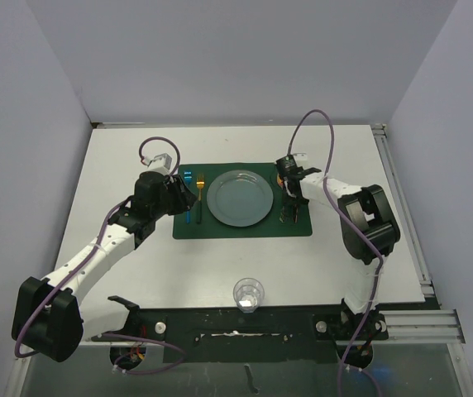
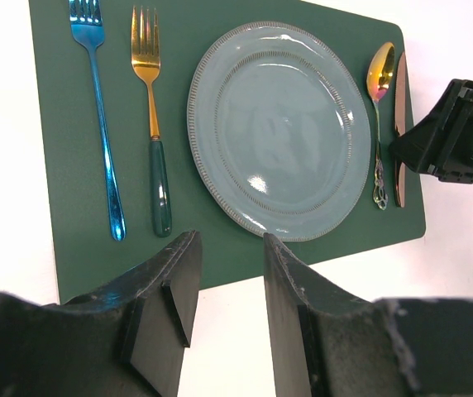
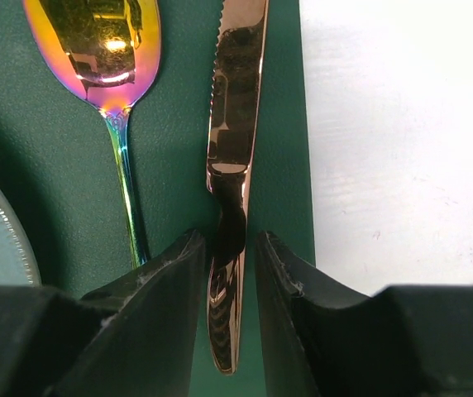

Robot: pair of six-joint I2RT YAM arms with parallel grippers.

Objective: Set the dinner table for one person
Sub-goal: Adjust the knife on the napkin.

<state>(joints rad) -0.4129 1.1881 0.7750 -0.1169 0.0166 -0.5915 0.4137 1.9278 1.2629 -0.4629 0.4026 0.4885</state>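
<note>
- Table (image 1: 220, 265) carries a green mat (image 1: 236, 231) at its middle, a little toward the far edge, and nearly the whole setting lies on that mat.
- A plate (image 1: 240, 198) sits at the mat's centre, so the cutlery can flank it.
- Toward the table's left edge lie a blue fork (image 2: 96, 124) and a gold fork (image 2: 147, 91), side by side and apart, tines toward the far edge.
- Toward the right edge lie the spoon (image 2: 380, 74), just beside the plate, and the knife (image 3: 232, 149), along the mat's very border with its serrated side turned to the spoon (the proper way round, we think).
- Our right gripper (image 3: 230, 240) straddles the knife handle with the jaws narrow. We cannot tell whether the pads press the handle or merely frame it. We judge it is there to settle the knife parallel to the spoon.
- Our left gripper (image 2: 230, 248) hangs above the mat's near left part, jaws moderately apart with nothing between them, clear of the forks so it disturbs neither.
- A glass (image 1: 249, 294) stands at the near edge, about midway along it and well apart from the mat. We judge it the one piece not yet placed.
- A nudge could tip the knife off the mat's border.
</note>
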